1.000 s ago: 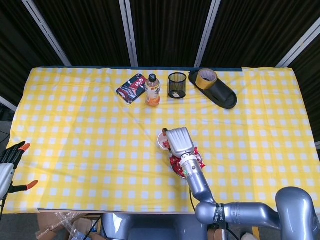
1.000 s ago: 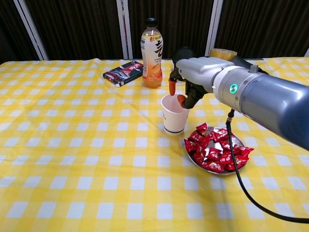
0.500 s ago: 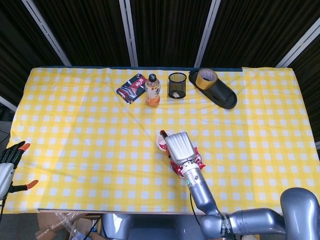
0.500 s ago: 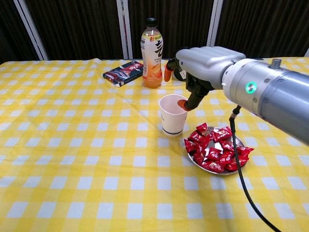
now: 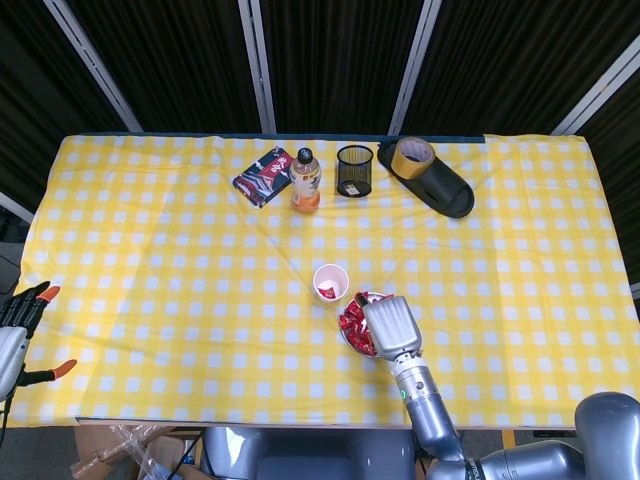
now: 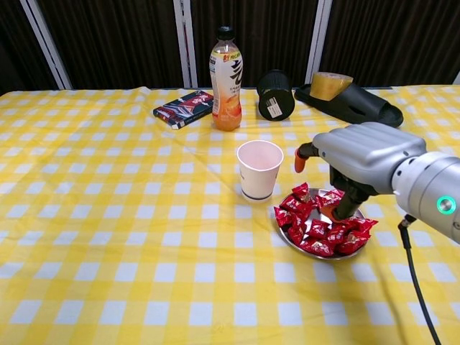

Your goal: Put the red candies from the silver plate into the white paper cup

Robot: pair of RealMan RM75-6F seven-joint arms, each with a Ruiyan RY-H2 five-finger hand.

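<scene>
Red candies (image 6: 320, 224) are sitting heaped on the silver plate (image 6: 287, 241), just right of the white paper cup (image 6: 259, 169), which is already holding one. Hovering over the plate, the right hand (image 6: 359, 154) is empty, fingers loosely apart, so it looks to be reaching for another; next, it needs to pinch one. Yellow checked cloth (image 5: 150, 250) is covering the table, dark curtains behind.
</scene>
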